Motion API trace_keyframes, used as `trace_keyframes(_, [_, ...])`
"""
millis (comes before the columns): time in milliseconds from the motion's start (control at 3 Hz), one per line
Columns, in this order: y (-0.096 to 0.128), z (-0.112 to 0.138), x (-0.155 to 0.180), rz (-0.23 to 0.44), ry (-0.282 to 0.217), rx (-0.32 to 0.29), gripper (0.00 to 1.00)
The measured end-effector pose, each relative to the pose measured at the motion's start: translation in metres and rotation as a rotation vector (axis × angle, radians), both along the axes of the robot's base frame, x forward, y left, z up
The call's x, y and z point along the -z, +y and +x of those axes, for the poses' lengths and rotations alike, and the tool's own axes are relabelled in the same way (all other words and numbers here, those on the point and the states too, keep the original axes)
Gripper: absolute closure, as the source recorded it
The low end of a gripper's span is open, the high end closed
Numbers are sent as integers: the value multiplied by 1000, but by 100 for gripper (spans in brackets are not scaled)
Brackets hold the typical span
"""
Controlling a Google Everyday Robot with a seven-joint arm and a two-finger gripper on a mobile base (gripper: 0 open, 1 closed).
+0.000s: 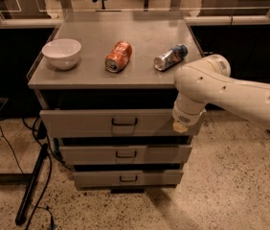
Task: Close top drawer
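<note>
The top drawer [101,122] is the widest grey front panel under the counter, with a dark loop handle [124,122] at its centre. It stands pulled out a little, with a dark gap above it; its floor is hidden. My white arm reaches in from the right. Its gripper [179,126] is at the right end of the drawer front, against or just in front of the panel. The arm's wrist covers most of it.
On the grey counter [140,42] sit a white bowl [61,53], an orange can [118,56] on its side and a blue-silver can [170,57] on its side. Two narrower drawers [125,154] [128,178] lie below. A black pole [32,186] and cables lie on the floor at left.
</note>
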State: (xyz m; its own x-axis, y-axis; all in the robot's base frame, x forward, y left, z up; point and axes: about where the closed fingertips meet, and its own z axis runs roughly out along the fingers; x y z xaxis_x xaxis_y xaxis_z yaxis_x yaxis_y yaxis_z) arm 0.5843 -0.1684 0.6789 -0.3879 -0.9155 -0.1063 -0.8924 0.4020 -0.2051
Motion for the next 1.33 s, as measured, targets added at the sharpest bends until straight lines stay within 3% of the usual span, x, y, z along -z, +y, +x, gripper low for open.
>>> trace_keyframes(333, [0,0,0,0,0,0,17])
trace_keyframes(667, [0,0,0,0,0,0,0])
trace_keyframes(1000, [0,0,0,0,0,0,19])
trace_keyframes(1333, [0,0,0,0,0,0,15])
